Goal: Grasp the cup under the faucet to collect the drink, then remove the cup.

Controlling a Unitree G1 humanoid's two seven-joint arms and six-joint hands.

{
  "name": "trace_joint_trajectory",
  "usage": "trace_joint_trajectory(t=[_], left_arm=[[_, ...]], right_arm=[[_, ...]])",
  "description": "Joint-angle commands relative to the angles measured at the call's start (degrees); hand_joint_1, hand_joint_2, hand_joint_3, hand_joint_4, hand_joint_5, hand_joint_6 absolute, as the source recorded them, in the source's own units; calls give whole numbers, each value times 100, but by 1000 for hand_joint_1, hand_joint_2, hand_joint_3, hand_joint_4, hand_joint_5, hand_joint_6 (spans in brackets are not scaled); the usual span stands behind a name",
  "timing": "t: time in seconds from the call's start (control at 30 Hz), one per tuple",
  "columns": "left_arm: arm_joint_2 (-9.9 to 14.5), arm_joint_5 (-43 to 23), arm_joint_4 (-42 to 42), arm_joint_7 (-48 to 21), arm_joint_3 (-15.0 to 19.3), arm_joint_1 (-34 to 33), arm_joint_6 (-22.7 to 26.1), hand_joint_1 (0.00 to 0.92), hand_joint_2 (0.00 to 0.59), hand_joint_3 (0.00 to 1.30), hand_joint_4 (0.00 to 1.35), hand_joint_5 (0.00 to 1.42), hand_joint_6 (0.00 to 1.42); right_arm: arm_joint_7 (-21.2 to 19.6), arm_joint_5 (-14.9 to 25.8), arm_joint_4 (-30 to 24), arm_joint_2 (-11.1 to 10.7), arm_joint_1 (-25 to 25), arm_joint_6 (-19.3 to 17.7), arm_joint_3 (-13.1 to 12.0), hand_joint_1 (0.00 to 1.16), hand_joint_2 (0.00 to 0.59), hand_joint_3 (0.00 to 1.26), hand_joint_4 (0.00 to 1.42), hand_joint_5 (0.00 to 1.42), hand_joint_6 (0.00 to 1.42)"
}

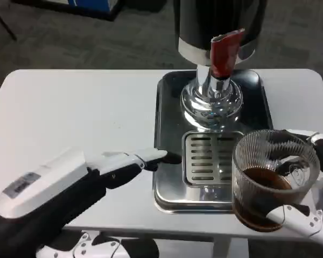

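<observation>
While the cup is already off the grate, entries run near to far:

Right hand (307,201): at 4 o'clock in the head view, fingers clamped around the cup, one finger across its near side and others behind the wall.
Cup (274,180): ribbed clear glass, upright, dark drink filling roughly the lower third; it hangs at the tray's near-right corner, well clear of the faucet.
Left hand (116,164): at 8 o'clock, holding nothing, fingers stretched out close together toward the tray's left rim; whether a fingertip touches the rim I cannot tell.
Drip grate (207,156): slotted, bare, centre of the tray.
Tray (164,107): dark steel, at 3 o'clock on the white table (75,113).
Faucet (224,51): red lever, at 12 o'clock on the dispenser (212,102), chrome base on the tray.
Step in hand (judgement): removal; keep the cup level, move slowly to open table, set down before loosening.
Count: one cup, one tray, one grate, one faucet, two hands.
</observation>
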Motion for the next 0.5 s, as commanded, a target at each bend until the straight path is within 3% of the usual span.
trace_joint_trajectory(t=[0.03, 0.5], left_arm=[[40, -40, -87, -41, 106, 108, -28, 0, 85, 163, 97, 190, 176], [58, -56, -371, -65, 438, 410, 36, 0, 85, 163, 97, 190, 176]], right_arm=[[34, 167, -266, -8, 5, -209, -34, 895, 191, 1125, 1299, 1424, 1424], [137, 119, -313, 22, -46, -119, 73, 890, 196, 1125, 1310, 1424, 1424]])
